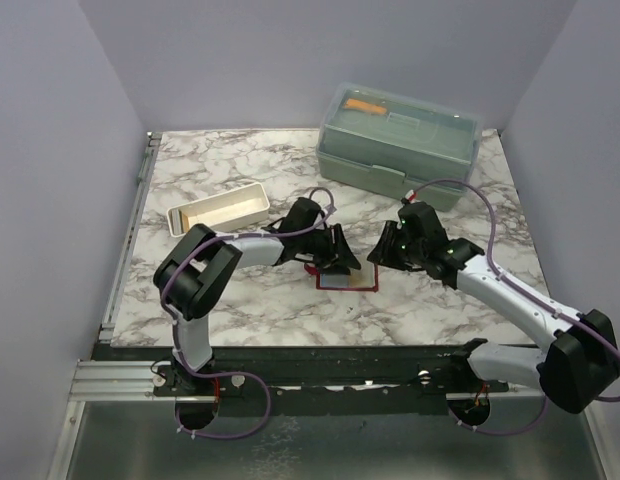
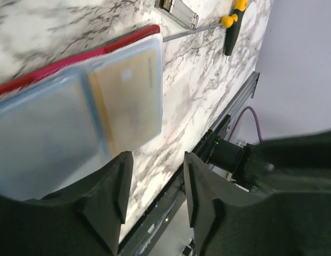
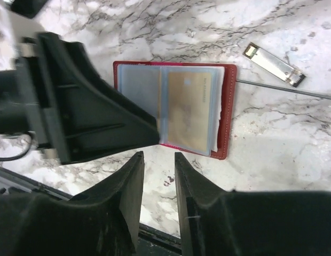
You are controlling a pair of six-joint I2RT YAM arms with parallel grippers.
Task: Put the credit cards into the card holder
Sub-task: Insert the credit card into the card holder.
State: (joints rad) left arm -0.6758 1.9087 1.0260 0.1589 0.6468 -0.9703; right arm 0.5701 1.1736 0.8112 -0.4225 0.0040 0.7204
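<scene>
The card holder (image 3: 227, 114) lies open on the marble table, dark red with grey-blue clear sleeves. A tan credit card (image 3: 189, 109) sits inside its right sleeve, also seen in the left wrist view (image 2: 131, 96). In the top view the holder (image 1: 347, 281) lies between both grippers. My left gripper (image 2: 155, 181) is open and empty, and one of its fingers (image 3: 91, 106) lies over the holder's left half. My right gripper (image 3: 159, 170) is open a little and empty, just off the holder's near edge, above bare marble. No other card shows.
A white tray (image 1: 218, 207) stands at the back left and a pale-green lidded box (image 1: 400, 138) at the back right. A metal clip (image 3: 273, 65) and a thin rod (image 3: 288, 90) with a yellow handle (image 2: 232, 26) lie beside the holder.
</scene>
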